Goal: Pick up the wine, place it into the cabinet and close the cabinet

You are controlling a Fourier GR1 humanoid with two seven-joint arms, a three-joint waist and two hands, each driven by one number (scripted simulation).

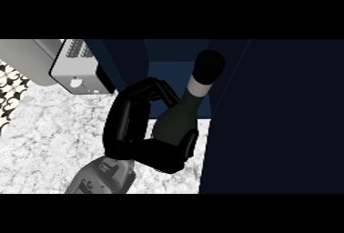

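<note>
The dark navy cabinet (pixel 282 113) takes up the most room, filling the whole right side of the frame from top to bottom and running across the upper middle, where a slightly lighter blue recess opens between two darker panels. Next in extent is the white speckled marble counter (pixel 47 136), which spreads over the left and lower middle of the frame up to the cabinet's straight edge. At the far left edge a strip of black-and-white patterned wall tile (pixel 10 91) shows beside the counter. In the upper left sits a grey metal appliance (pixel 77 66) with rows of vents on its top and a small mark on its pale front, its right side touching the dark cabinet panel. A grey forearm (pixel 104 175) comes in from the lower middle-left of the frame and ends in the black hand (pixel 134 125), which of the two cannot be told from this single arm; its long fingers curl up and over toward the bottle's shoulder while the thumb side wraps the base from below, so the hand is closed around the bottle. The wine (pixel 181 113), a dark green bottle with a pale band on its neck and a black cap, lies tilted in the centre of the frame, base at the lower left in the hand, neck pointing up and right into the lighter blue recess of the cabinet.
</note>
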